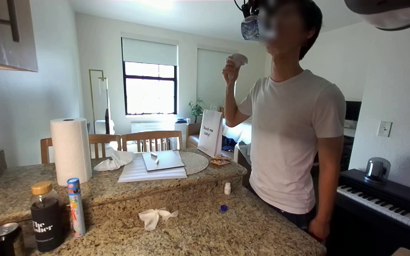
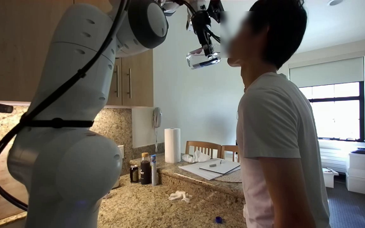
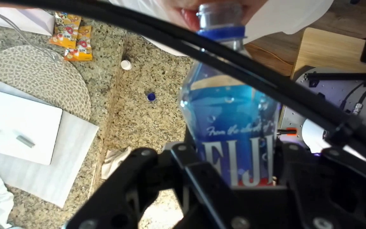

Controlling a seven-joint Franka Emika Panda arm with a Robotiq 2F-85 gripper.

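Observation:
My gripper (image 3: pixel 232 143) is shut on a clear FIJI water bottle (image 3: pixel 230 98) with a blue label, its fingers on either side of the body. In both exterior views the bottle (image 2: pixel 198 60) hangs high above the counter, lying nearly on its side. Its uncapped neck points at the face of a standing person (image 1: pixel 294 135) in a white T-shirt. The neck overlaps the lips (image 3: pixel 191 19) in the wrist view; firm contact is hard to tell, since blurring hides that spot outside. A blue cap (image 1: pixel 224 208) rests on the lower granite counter (image 1: pixel 198 234).
Near the cap are a small white bottle (image 1: pixel 227 188) and a crumpled tissue (image 1: pixel 157 217). A paper towel roll (image 1: pixel 71 153), dark bottle (image 1: pixel 46 224), tube (image 1: pixel 75 209) and can (image 1: pixel 8 240) stand left. A flat white board (image 1: pixel 163 160) lies on the raised ledge.

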